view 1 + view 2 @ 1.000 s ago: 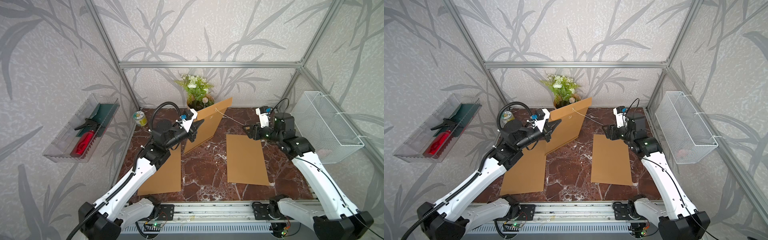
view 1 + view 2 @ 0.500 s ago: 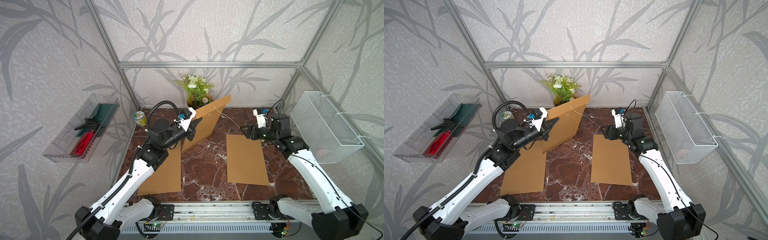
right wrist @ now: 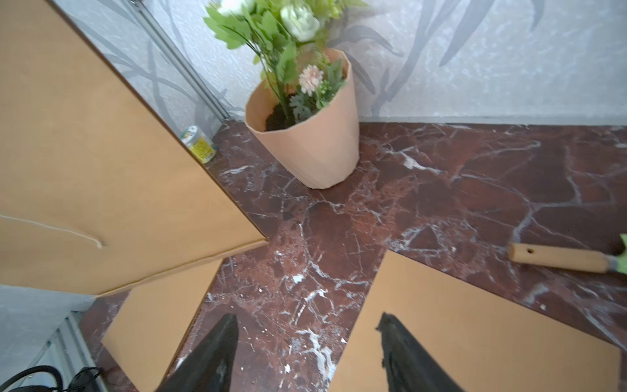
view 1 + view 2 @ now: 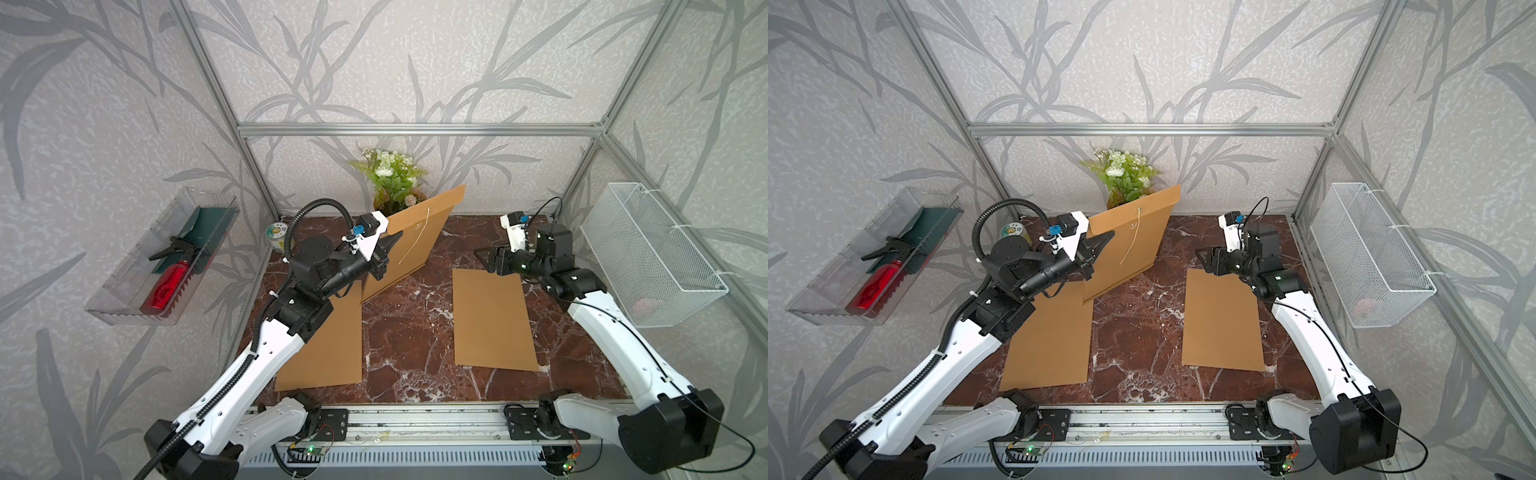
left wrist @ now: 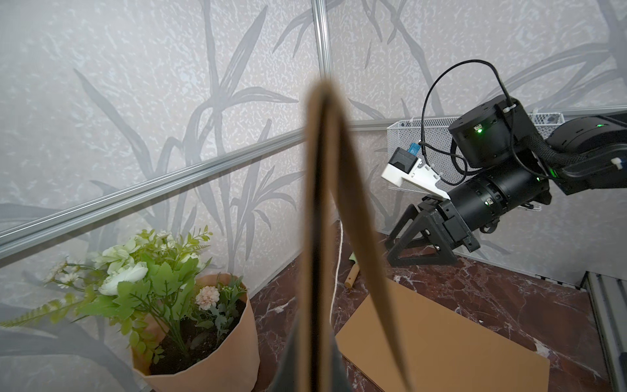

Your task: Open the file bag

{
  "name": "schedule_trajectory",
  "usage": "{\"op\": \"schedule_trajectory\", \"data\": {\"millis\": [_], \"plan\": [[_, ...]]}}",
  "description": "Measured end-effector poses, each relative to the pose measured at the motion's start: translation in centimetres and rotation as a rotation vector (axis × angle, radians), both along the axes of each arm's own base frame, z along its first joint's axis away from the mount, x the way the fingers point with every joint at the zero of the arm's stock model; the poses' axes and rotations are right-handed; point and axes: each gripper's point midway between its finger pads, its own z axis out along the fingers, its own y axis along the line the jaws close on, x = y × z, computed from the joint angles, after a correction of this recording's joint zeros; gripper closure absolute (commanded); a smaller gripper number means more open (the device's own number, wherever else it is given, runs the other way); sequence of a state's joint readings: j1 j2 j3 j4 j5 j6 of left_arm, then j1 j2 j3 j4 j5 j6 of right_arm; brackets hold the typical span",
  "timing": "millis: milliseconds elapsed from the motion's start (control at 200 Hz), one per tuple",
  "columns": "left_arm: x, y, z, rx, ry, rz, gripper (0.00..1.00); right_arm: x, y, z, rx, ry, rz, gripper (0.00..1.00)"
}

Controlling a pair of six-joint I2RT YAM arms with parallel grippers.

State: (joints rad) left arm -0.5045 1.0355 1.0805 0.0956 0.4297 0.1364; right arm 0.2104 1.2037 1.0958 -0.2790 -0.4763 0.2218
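Top view: left gripper (image 4: 392,243) clenched on edge of tilted file bag (image 4: 419,237); right gripper (image 4: 482,259) released, apart.

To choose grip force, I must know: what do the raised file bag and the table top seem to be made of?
File bag: probably kraft paper, matte brown; thin, flat, with a sharp folded edge.
Table top: looks like dark red marble with white veins, faintly glossy; it could be printed laminate.

Left gripper (image 4: 390,246) tight — right gripper (image 4: 483,260) wide

file bag (image 4: 419,245) before flowerpot (image 3: 312,146), can (image 4: 277,235) at left
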Motion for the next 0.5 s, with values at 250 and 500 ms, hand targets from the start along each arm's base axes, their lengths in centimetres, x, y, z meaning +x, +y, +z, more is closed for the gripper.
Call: {"op": "schedule_trajectory", "data": {"millis": [250,500], "plan": [[-0.3,-0.5,-0.3,-0.066,0.033,-0.045,1.0,0.0,2.5,3.5,0.133,-0.103,0.133,0.3],[-0.7,-1.0,-0.9,-0.125,0.08,-0.094,1.0,0.5,3.8,5.0,0.22,-0.143,0.209,0.29]]}}
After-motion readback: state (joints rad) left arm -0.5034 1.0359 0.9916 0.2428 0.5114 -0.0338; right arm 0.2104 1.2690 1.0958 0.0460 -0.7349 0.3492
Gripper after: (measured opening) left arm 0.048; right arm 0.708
